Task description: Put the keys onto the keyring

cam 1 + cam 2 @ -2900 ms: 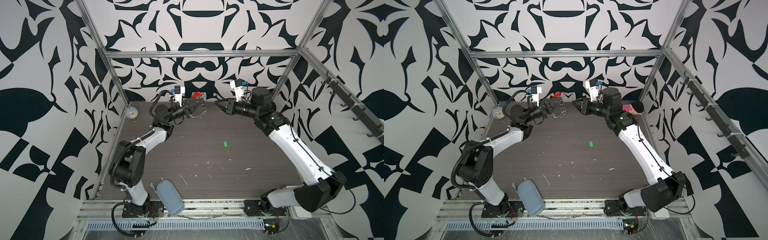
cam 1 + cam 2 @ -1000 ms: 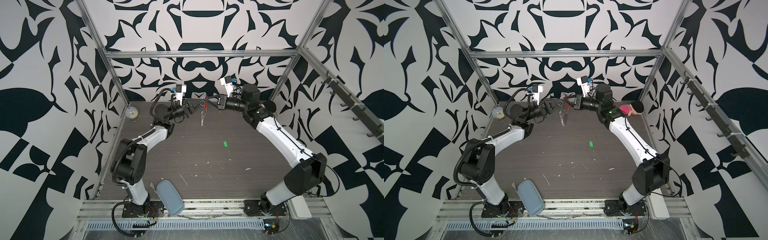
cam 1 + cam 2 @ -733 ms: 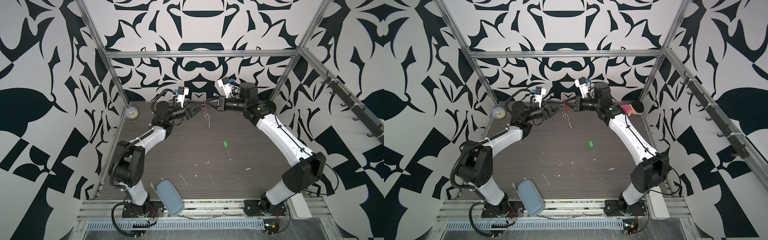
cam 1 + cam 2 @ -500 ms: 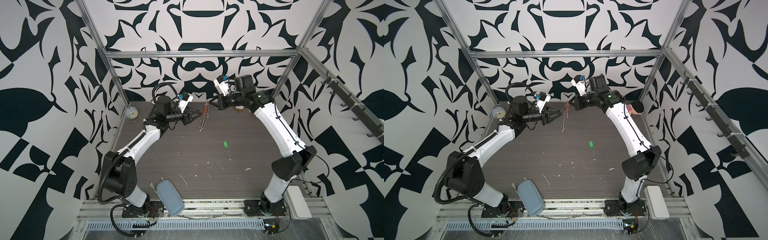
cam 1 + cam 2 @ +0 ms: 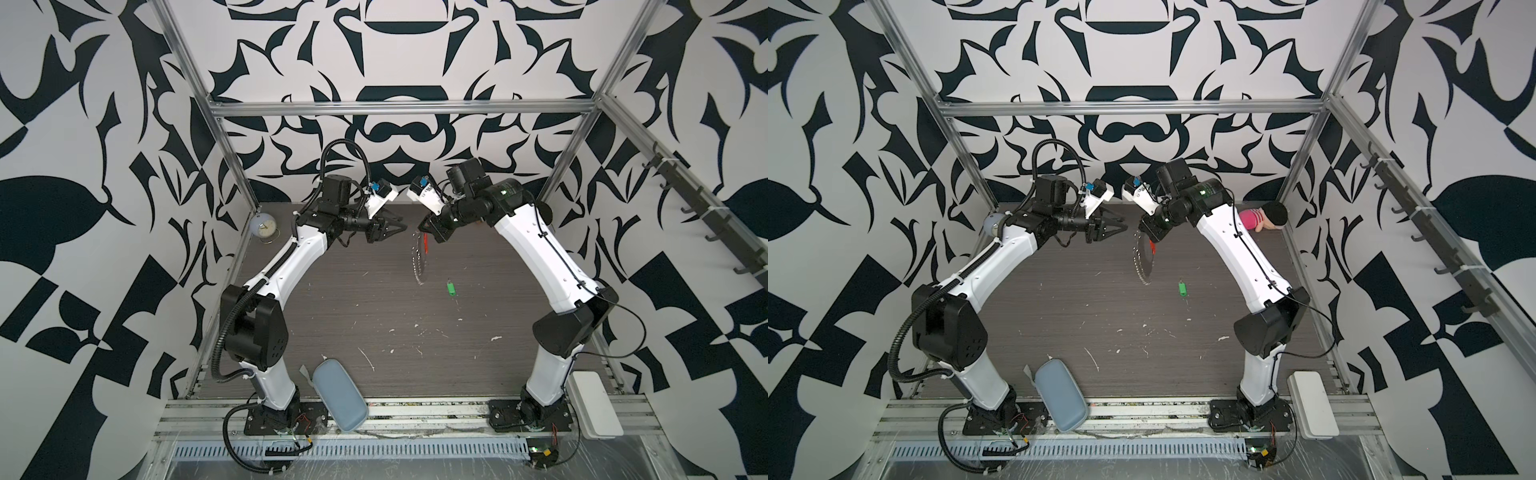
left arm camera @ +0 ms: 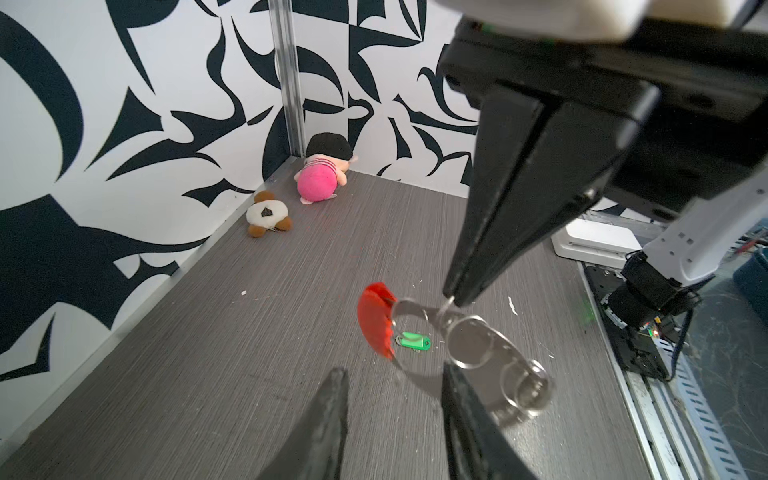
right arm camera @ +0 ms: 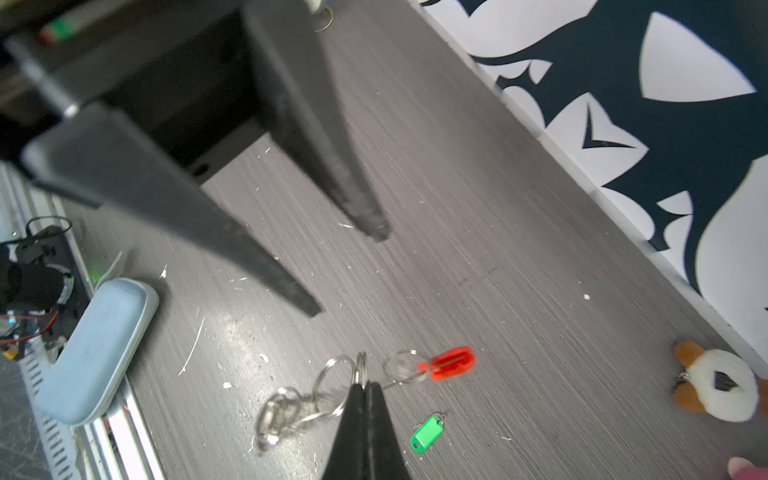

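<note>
The keyring [image 5: 417, 259] hangs in the air above the table from my right gripper [image 5: 421, 228], which is shut on one of its silver rings [image 7: 360, 365]. Its red bar [image 7: 451, 363] and loose rings dangle blurred. In both top views my left gripper [image 5: 399, 227] stands open and empty just left of the keyring [image 5: 1142, 259], not touching it; in the left wrist view its fingers [image 6: 338, 382] frame the red bar [image 6: 374, 320]. The green key tag [image 5: 451, 287] lies flat on the table below and to the right of the keyring, also in the right wrist view [image 7: 427, 432].
A pale blue case [image 5: 340, 395] lies at the front edge by the left arm's base. An alarm clock [image 5: 264, 226] stands in the back left corner. A pink plush [image 5: 1262, 218] and a brown-and-white plush [image 6: 266, 214] lie at the back right. A white box [image 5: 596, 403] sits front right.
My left gripper has let go of the keyring, opened and moved a little toward the front. The right gripper now carries the keyring alone, and it swings below it. Both arms have risen.
</note>
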Robot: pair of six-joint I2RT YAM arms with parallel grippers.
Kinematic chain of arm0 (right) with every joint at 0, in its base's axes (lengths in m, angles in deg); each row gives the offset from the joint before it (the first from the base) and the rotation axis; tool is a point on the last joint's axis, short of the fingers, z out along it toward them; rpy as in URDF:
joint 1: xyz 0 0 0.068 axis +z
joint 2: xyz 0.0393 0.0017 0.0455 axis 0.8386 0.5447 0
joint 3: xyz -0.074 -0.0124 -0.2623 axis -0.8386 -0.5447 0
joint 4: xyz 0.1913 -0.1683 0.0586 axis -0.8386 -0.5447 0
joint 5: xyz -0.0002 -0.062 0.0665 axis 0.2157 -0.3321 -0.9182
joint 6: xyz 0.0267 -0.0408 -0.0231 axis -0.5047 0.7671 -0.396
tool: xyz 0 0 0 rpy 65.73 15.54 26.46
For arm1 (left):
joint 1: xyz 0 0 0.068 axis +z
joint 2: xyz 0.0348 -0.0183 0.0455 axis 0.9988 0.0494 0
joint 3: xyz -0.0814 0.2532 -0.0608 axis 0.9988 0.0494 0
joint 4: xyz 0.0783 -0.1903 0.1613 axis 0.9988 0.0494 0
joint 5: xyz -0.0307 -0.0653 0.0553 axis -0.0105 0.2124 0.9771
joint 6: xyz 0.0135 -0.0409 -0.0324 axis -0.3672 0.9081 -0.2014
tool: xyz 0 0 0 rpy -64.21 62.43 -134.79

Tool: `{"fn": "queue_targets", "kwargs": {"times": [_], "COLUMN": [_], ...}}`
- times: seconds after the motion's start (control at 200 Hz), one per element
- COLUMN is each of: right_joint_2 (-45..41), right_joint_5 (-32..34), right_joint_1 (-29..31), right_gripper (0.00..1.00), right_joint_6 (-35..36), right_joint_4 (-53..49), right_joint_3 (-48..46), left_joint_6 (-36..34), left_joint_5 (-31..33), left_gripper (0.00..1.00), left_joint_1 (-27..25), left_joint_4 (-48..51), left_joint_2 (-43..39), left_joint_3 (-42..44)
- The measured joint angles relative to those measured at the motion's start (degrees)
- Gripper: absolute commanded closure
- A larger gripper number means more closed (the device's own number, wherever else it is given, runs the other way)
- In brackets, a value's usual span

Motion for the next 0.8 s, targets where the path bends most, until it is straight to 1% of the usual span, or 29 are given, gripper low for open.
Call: {"fn": "queue_targets", "kwargs": {"times": [0.13, 0.455, 0.8], "right_joint_2": [-1.3, -1.9, -2.0], "right_joint_5": [-1.3, -2.8, -4.2], "right_joint_1": [0.3, 0.5, 1.0], "right_gripper": [1.00, 1.00, 1.00], "right_joint_6": [0.8, 0.8, 0.6], "right_joint_4": [0.9, 3.5, 3.5], "right_joint_3": [-2.8, -3.6, -3.6], "left_joint_6": [0.5, 1.5, 3.8], "left_joint_5": [-2.6, -7.2, -9.5], "left_gripper": [0.58, 0.58, 0.63], "left_joint_1": [0.0, 0.0, -0.2], "left_joint_4": [0.7, 1.5, 2.1], "left_joint_2": [0.8, 0.8, 2.3], "left_joint_3": [-0.5, -0.5, -1.4]}}
